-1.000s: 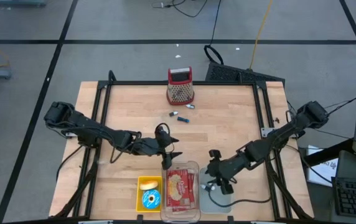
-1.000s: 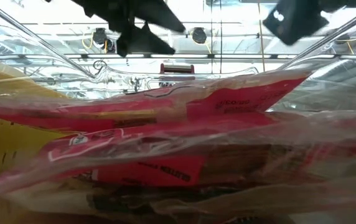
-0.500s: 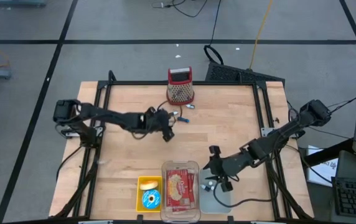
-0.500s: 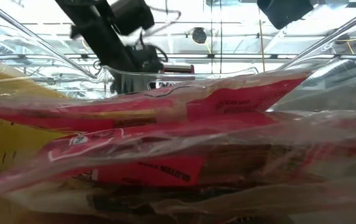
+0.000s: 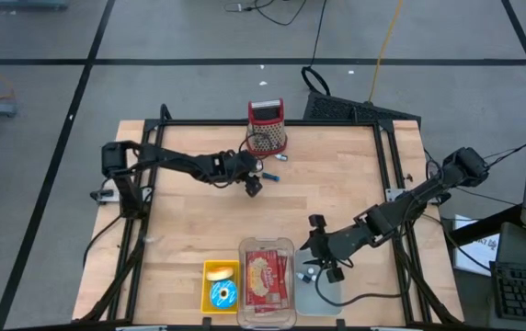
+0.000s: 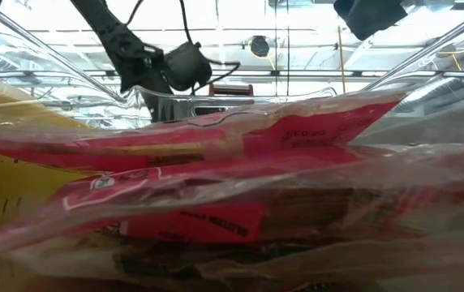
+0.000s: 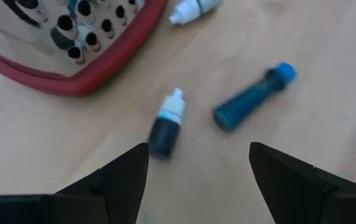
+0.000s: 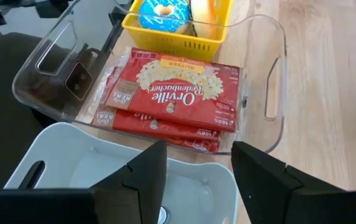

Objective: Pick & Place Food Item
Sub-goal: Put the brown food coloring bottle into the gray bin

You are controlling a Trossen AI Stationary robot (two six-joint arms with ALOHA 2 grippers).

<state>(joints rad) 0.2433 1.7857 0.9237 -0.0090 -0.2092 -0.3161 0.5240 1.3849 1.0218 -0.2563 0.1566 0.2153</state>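
Note:
My left gripper (image 5: 254, 187) is open just above the far middle of the table. Its fingers point down at two small bottles lying on the wood: a dark one with a white cap (image 7: 165, 127) and a blue one (image 7: 252, 99). It touches neither. Beyond them stands a red-rimmed perforated holder (image 5: 266, 129). My right gripper (image 8: 193, 168) is open and holds nothing. It hangs over the near edge above a white bin (image 8: 103, 168). Beside that bin, a clear bin (image 8: 276, 74) holds red popcorn packs (image 8: 178, 93).
A yellow basket (image 5: 220, 285) with a blue-iced donut (image 8: 162, 9) and a yellow item stands left of the clear bin. A third small white-capped bottle (image 7: 193, 9) lies by the holder. The table's middle is bare wood. In the low view, the popcorn wrapper (image 6: 216, 178) fills the lower part of the picture.
My left gripper has swung from beside the clear bin at the near edge toward the far edge. It has come down over the small bottles and stayed open. My right gripper has stayed over the white bin.

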